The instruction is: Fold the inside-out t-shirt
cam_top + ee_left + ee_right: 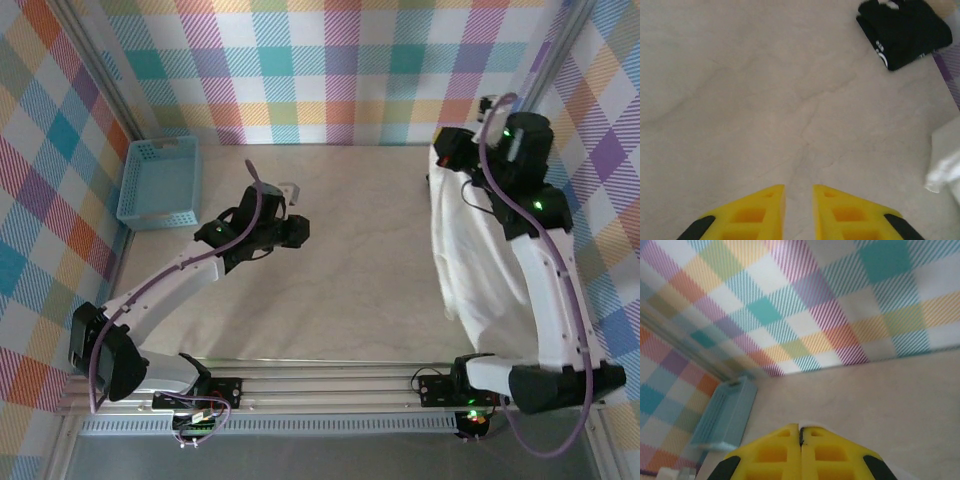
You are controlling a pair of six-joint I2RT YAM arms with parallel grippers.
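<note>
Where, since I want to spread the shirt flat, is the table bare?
Bare: the middle of the table, between the left hand and the draped t-shirt. Crowded: blue basket at far left, t-shirt and right arm along the right.

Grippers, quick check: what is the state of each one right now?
Left gripper: slightly open, empty.
Right gripper: shut on the plain white wrinkly cotton t-shirt.
</note>
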